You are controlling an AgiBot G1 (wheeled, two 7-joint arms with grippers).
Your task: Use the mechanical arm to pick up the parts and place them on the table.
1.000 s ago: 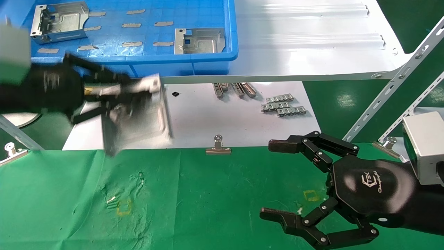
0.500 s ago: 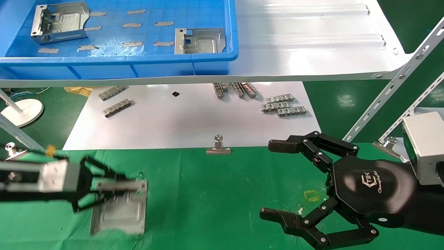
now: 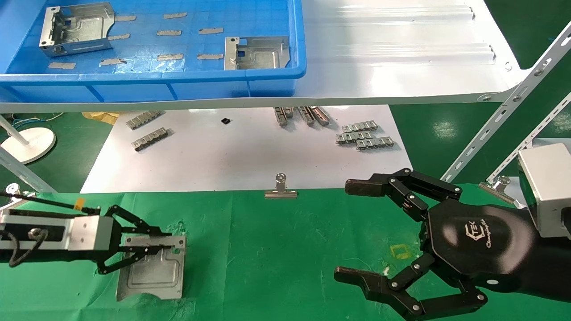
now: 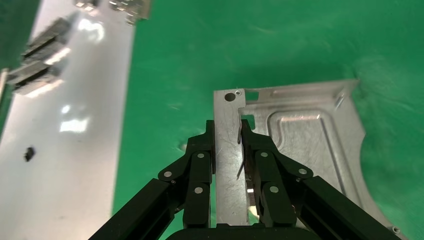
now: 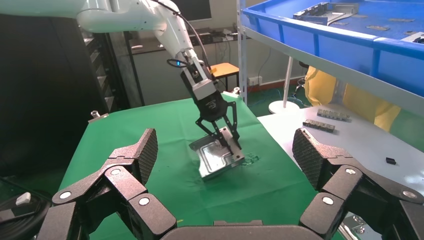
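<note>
My left gripper [image 3: 166, 241] is shut on the folded rim of a silver part [image 3: 151, 276] at the front left of the green table [image 3: 276, 249]. The left wrist view shows the jaws [image 4: 227, 132] pinching the rim, with the plate [image 4: 310, 145] over the cloth. In the right wrist view the part [image 5: 215, 157] is tilted, its low edge on the cloth. Two more parts [image 3: 76, 29] [image 3: 256, 52] lie in the blue bin [image 3: 178, 76]. My right gripper [image 3: 348, 231] is open and empty over the table's right side.
The blue bin stands on a glossy white shelf [image 3: 392, 53] at the back. Below it a white sheet [image 3: 250, 151] carries grey toothed strips [image 3: 366, 136]. A binder clip [image 3: 280, 189] holds the cloth's back edge. Slanted metal struts [image 3: 504, 111] stand at right.
My left gripper has carried the part from in front of the bin down to the green cloth at the front left, where it now moves slowly. The right arm has not moved.
</note>
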